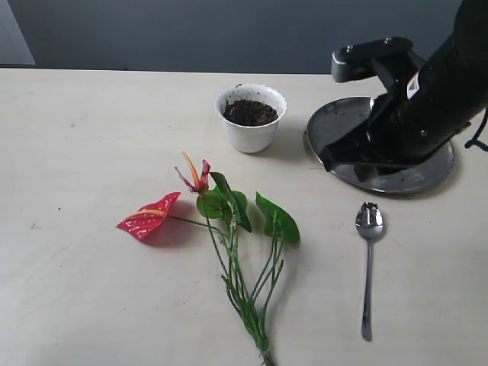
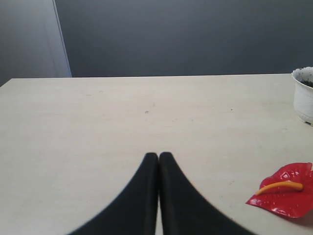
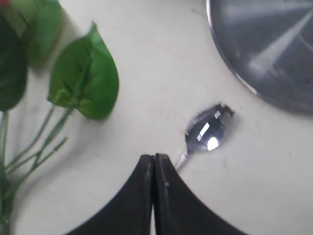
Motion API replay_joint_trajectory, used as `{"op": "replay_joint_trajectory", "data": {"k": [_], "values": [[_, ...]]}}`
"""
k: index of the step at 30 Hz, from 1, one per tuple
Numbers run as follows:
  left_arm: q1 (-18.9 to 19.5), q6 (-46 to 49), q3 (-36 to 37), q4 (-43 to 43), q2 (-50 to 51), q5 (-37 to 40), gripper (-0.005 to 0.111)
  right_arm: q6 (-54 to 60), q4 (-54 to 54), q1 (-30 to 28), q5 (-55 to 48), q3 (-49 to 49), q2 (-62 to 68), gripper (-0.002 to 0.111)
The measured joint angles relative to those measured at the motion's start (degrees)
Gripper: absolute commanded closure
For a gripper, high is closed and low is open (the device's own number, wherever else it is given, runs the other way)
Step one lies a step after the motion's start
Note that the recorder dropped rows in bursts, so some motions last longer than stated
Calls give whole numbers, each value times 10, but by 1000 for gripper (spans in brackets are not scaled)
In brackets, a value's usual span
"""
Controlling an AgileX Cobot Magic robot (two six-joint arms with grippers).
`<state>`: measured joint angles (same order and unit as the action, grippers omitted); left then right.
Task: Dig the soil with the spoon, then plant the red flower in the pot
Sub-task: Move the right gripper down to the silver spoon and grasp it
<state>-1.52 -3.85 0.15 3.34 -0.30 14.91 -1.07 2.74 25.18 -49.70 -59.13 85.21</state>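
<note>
The white pot [image 1: 251, 130] stands at the back middle of the table, holding dark soil [image 1: 249, 113]. In front of it lies the red flower [image 1: 149, 216], its green stems [image 1: 244, 282] running toward the front edge. The silver spoon [image 1: 368, 259] rests flat to the right, bowl toward the steel plate. My right gripper [image 1: 326, 162] hangs shut and empty over the spoon. In the right wrist view the shut gripper [image 3: 154, 157] hovers above the spoon [image 3: 208, 129], hiding its handle. My left gripper [image 2: 158, 155] is shut and empty above bare table, left of the red bloom [image 2: 286, 196] and the pot [image 2: 304, 93].
A round steel plate [image 1: 339, 122] lies at the back right, partly under the right arm [image 1: 435, 99]. Broad green leaves [image 3: 85, 73] lie left of the spoon. The plate's rim [image 3: 230, 68] sits close to the spoon's bowl.
</note>
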Motion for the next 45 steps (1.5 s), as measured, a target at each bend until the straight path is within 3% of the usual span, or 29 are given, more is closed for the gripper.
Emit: {"op": "replay_joint_trajectory", "data": {"k": [3, 8, 10, 16, 32, 45], "values": [[0, 0, 0, 0, 0, 0, 105, -46, -41, 0, -43, 0, 16, 107], [0, 0, 0, 0, 0, 0, 105, -62, -46, 0, -77, 0, 54, 77], [0, 0, 0, 0, 0, 0, 105, -63, -43, 0, -79, 0, 74, 73], [0, 0, 0, 0, 0, 0, 105, -91, -41, 0, -74, 5, 120, 74], [0, 0, 0, 0, 0, 0, 105, -123, -36, 0, 87, 87, 155, 74], [0, 0, 0, 0, 0, 0, 105, -142, -36, 0, 105, 88, 177, 74]]}}
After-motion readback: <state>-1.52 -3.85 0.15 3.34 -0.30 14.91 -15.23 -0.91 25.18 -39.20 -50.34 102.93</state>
